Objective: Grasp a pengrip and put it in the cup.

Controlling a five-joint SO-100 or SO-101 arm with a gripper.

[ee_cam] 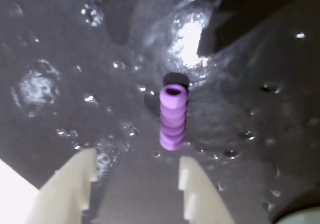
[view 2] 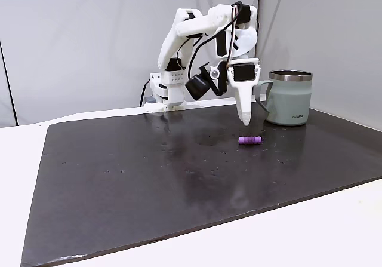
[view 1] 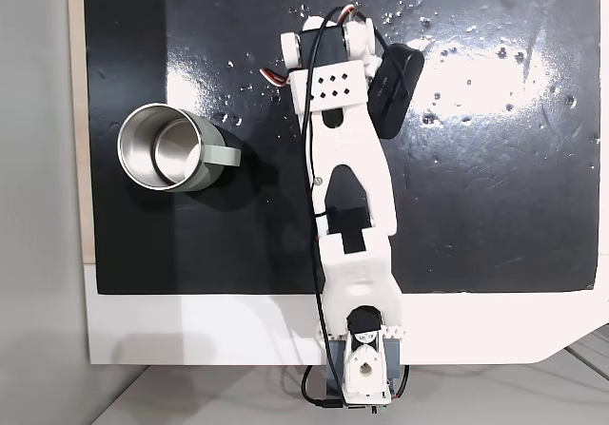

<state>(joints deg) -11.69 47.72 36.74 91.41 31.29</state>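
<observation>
Hovering with fingers (ee_cam: pixel 137 184) spread right above the pengrip (ee_cam: pixel 173 116), nothing grabbed yet; it lies on the table (view 2: pixel 149 177), cup (view 2: pixel 290 97) empty nearby.

Light-purple ribbed pengrip (ee_cam: pixel 173 118) on a glossy black mat (view 2: pixel 149 177) flecked with shiny droplets. The end effector (ee_cam: pixel 137 184) shows cream-white fingers (ee_cam: pixel 70 189). White arm (view 1: pixel 343 159), black cables, a black block beside it. The cup (view 2: pixel 290 97) is pale grey-green outside, shiny steel inside and at the rim. White table (view 2: pixel 310 231).
</observation>
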